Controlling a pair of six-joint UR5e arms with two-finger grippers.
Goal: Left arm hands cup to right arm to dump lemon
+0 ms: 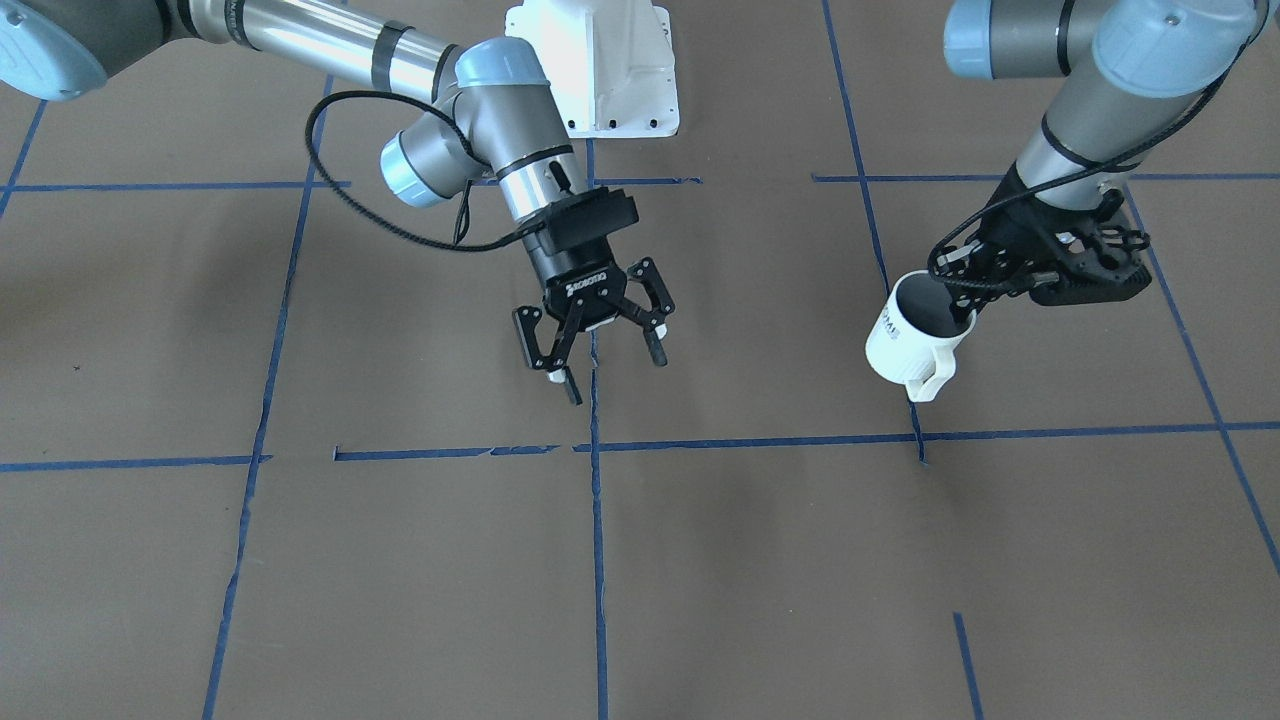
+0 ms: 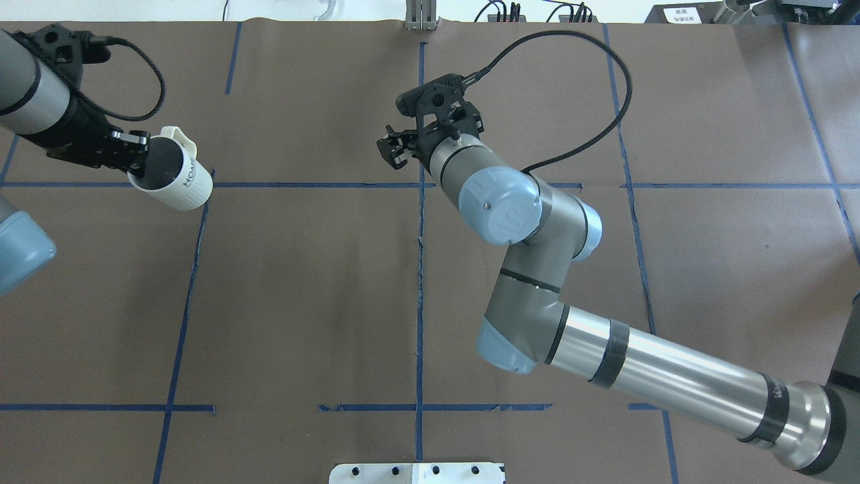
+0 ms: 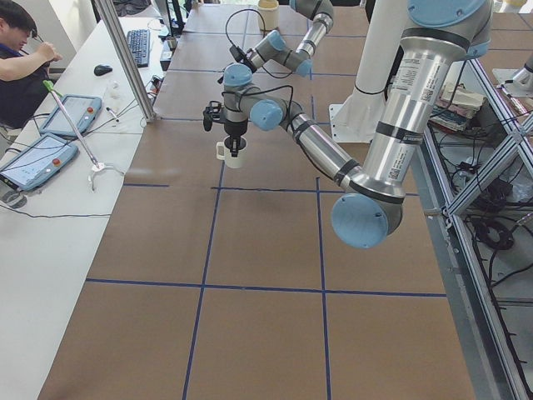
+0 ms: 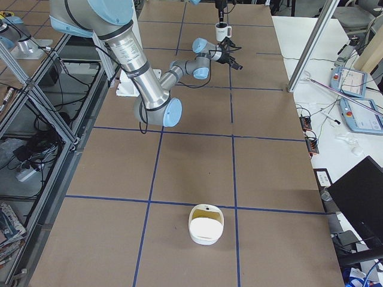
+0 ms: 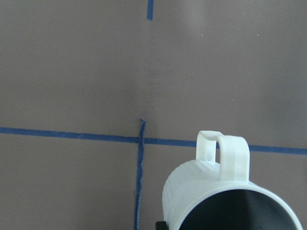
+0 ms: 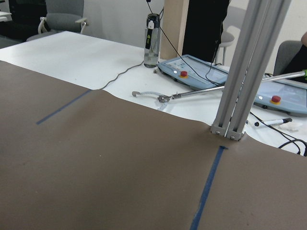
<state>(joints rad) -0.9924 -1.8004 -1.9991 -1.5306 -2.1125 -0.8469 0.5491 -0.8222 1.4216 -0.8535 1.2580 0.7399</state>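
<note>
The cup (image 1: 908,342) is a white smooth mug with a dark grey inside, held tilted above the table. My left gripper (image 1: 966,300) is shut on its rim, and the squared handle (image 1: 933,382) points away from the wrist. The overhead view shows the cup (image 2: 176,176) at the far left with "HOME" on its side. In the left wrist view the cup (image 5: 225,203) fills the lower right. The lemon is hidden; the cup's inside looks dark. My right gripper (image 1: 610,372) hangs open and empty near the table's middle, well apart from the cup.
A white round container (image 4: 205,224) stands on the table at the robot's right end. The robot's white base (image 1: 600,70) stands at the table's edge. An aluminium post (image 6: 244,72), teach pendants (image 6: 201,73) and a seated person (image 3: 21,50) are along the operators' side.
</note>
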